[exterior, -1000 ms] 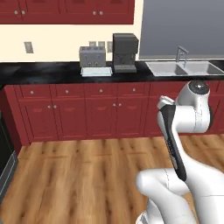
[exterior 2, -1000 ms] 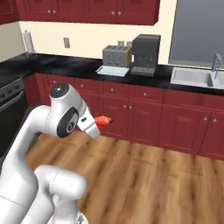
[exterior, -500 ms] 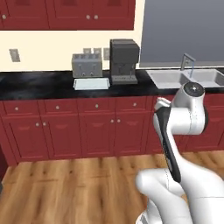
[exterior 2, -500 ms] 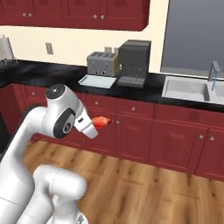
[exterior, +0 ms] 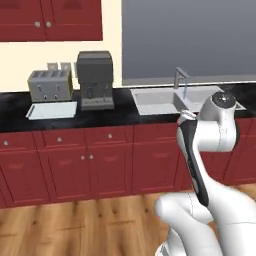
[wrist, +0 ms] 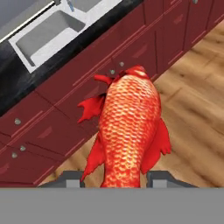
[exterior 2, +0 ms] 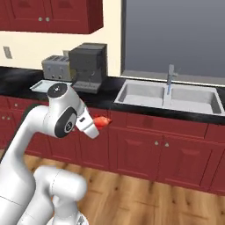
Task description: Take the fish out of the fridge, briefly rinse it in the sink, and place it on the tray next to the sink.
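1. Since the earlier pictures the base has driven along the cabinets: the whole view has slid, and the sink (exterior 2: 169, 97) now lies nearly straight ahead. The fish sits in the hand as before.
2. The gripper (wrist: 117, 177) is clamped on the fish (wrist: 128, 127), one finger on each flank near the head.
3. The fish's long axis runs straight out from the fingers, tail leading, aimed at the cabinet doors (wrist: 65, 118) below the counter.
4. The sink lies ahead and higher, so I judge a lift and forward reach comes next.
5. The tray (exterior: 52, 110) rests on the black counter (exterior: 120, 116) before the toaster (exterior: 49, 85), left of the coffee machine (exterior: 94, 80); wood floor (exterior 2: 145, 197) lies below.
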